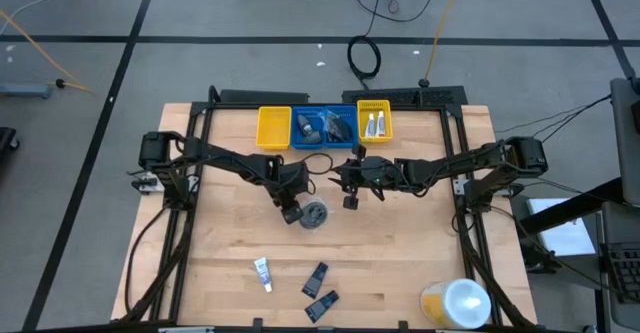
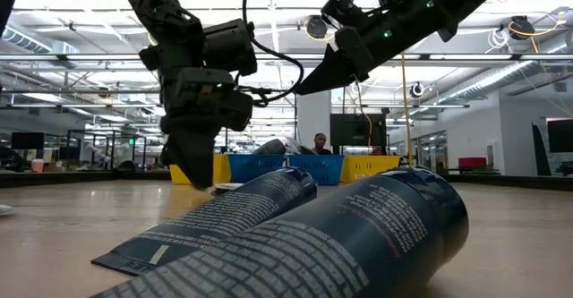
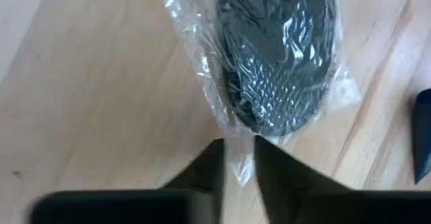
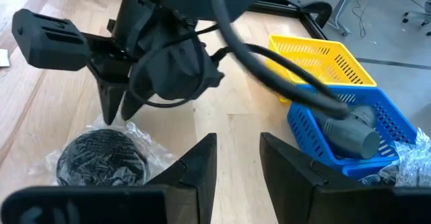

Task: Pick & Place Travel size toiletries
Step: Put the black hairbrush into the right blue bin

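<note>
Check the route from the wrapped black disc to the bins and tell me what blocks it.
Nothing on the tabletop lies between the disc and the bins; the wood there is bare. The left hand is at the disc's wrapper, fingers closing on its edge. The right hand hangs above that route, empty, so a lifted disc may have to pass it.

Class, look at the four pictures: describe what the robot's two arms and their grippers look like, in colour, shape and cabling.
Both arms are dark, jointed and slim. The left gripper and right gripper each end in two flat, tapering black fingers. Black cables loop along the arms. A small green light glows on one arm in the low view.
</note>
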{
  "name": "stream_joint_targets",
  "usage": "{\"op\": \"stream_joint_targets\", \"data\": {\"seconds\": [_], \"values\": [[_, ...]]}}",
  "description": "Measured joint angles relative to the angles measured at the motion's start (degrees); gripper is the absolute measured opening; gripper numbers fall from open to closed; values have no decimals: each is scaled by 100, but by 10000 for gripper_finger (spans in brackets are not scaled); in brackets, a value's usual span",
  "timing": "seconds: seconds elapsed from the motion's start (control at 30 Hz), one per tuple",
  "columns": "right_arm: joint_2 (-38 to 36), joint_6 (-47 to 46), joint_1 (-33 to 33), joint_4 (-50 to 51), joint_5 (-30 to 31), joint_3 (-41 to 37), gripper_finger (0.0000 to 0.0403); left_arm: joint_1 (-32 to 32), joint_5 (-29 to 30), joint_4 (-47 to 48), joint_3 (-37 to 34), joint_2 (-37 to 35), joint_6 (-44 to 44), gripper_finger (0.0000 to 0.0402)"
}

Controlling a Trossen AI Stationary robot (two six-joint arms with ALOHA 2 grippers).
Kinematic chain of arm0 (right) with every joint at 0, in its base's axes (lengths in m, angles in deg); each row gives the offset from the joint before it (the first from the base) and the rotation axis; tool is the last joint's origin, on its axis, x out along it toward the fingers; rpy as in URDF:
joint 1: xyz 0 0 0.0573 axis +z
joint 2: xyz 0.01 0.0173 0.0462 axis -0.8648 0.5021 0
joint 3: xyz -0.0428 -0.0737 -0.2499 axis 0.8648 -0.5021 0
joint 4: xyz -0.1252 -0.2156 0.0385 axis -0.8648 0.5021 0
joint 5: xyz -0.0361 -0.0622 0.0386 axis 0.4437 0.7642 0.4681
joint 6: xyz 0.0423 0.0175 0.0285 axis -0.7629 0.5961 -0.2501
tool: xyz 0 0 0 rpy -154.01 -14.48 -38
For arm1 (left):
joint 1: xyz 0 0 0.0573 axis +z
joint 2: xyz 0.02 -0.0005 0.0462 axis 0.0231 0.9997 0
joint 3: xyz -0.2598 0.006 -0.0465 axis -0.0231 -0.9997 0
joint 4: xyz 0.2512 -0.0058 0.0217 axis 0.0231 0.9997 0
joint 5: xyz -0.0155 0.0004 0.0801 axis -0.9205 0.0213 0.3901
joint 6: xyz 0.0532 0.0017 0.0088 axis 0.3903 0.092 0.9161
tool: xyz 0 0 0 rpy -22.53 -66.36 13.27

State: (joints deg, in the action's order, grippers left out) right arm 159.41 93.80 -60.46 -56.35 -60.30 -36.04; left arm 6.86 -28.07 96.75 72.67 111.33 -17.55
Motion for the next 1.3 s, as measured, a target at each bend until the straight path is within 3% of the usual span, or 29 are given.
{"op": "stream_joint_targets", "data": {"seconds": [0.1,0.43,0.73,1.03,1.3], "values": [[0,-1,0,2,2,0,105,-4,111,-86,-2,12,-16,14],[0,0,0,57,9,0,105,5,198,-166,-2,-74,-95,0],[0,-1,0,87,9,0,105,-8,521,-122,-2,-1170,-47,0],[-1,-1,0,83,11,-1,105,-275,1760,-152,5,-2513,2,0],[-2,-62,20,4,9,-2,105,-288,2798,-155,404,-3061,476,0]]}}
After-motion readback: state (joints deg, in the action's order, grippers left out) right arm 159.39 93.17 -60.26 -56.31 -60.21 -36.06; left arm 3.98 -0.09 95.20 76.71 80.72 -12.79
